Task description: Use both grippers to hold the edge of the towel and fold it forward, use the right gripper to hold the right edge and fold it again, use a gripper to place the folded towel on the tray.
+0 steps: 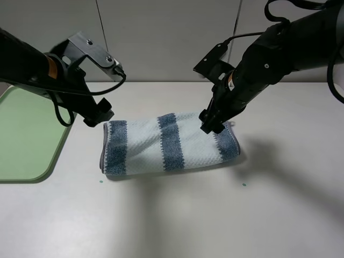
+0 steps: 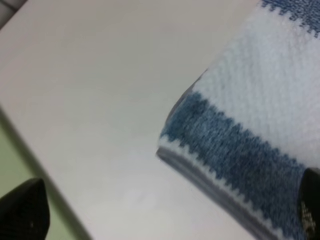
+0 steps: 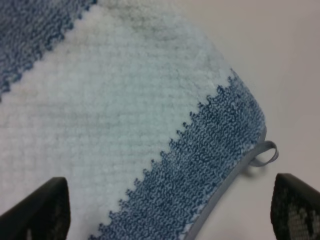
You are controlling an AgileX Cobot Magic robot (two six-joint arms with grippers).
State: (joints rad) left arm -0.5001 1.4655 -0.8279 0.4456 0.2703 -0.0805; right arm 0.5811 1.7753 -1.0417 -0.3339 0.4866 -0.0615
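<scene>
The towel [image 1: 167, 143], white with blue stripes, lies folded once on the white table. My left gripper [image 1: 101, 116] is open and empty just off the towel's far left corner, which shows in the left wrist view [image 2: 235, 150]. My right gripper [image 1: 214, 121] is open above the towel's far right part; the right wrist view shows the striped corner [image 3: 200, 165] with a small grey loop [image 3: 264, 153] between its fingertips [image 3: 45, 205]. The green tray [image 1: 24, 134] lies at the left edge.
The white table [image 1: 172, 215] stretches in front of the towel. A grey panelled wall [image 1: 161, 32] stands behind. Two small green dots [image 1: 243, 184] mark the table near the towel's front.
</scene>
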